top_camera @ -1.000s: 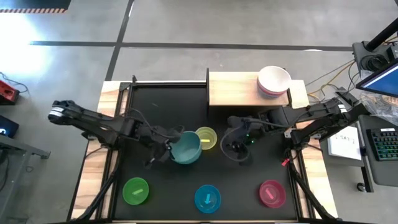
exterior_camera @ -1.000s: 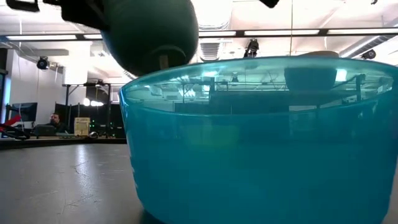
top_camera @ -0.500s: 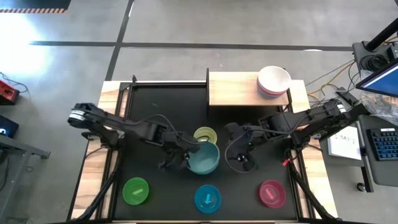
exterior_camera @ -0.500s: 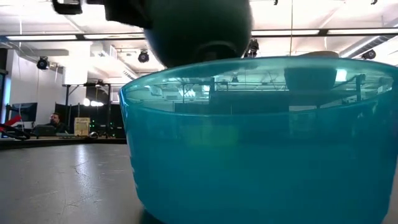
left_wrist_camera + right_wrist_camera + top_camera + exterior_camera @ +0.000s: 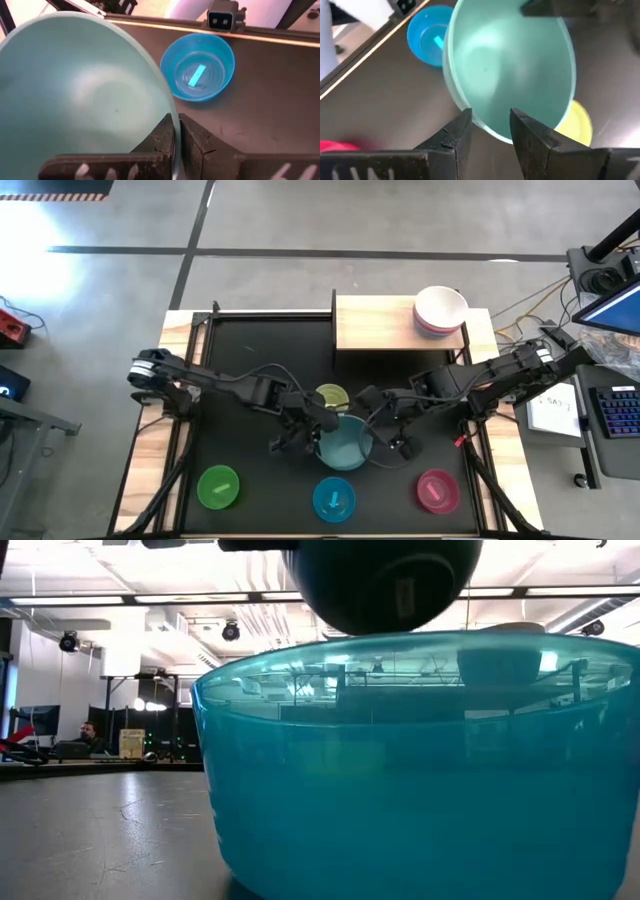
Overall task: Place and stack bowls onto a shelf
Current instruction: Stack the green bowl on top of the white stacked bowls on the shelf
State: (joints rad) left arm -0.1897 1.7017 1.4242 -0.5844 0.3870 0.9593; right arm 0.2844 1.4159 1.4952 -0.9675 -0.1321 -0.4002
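Observation:
My left gripper (image 5: pixel 177 130) is shut on the teal bowl (image 5: pixel 342 445), in the air over the table's middle, near the yellow bowl (image 5: pixel 332 398). My right gripper (image 5: pixel 490 117) is open at the teal bowl's right side. Its fingers stand on either side of the rim (image 5: pixel 487 127), which they do not visibly touch. The low view shows the teal bowl's dark underside (image 5: pixel 390 580) above the cyan bowl (image 5: pixel 420 760). The wooden shelf (image 5: pixel 375 323) at the far edge carries a white bowl (image 5: pixel 441 308) stacked on another. My left gripper pinches the teal bowl's rim (image 5: pixel 170 112) on the bowl's left side, with one finger (image 5: pixel 162 137) inside and one finger (image 5: pixel 192 137) outside. It comes at the bowl from the table's left. The bowl is lifted clear of the table with its opening up.
Three bowls stand in a row along the near edge: green bowl (image 5: pixel 219 487), cyan bowl (image 5: pixel 334 498) and magenta bowl (image 5: pixel 437 491). The yellow bowl stands just beyond the held bowl. The left part of the shelf plank is bare. A person sits far back in the room (image 5: pixel 88 735).
My left gripper has carried the teal bowl toward the table's right and near edges, from beside the yellow bowl to just in front of it. My right gripper has moved toward the near edge and toward the bowl, so that its fingers now straddle the rim.

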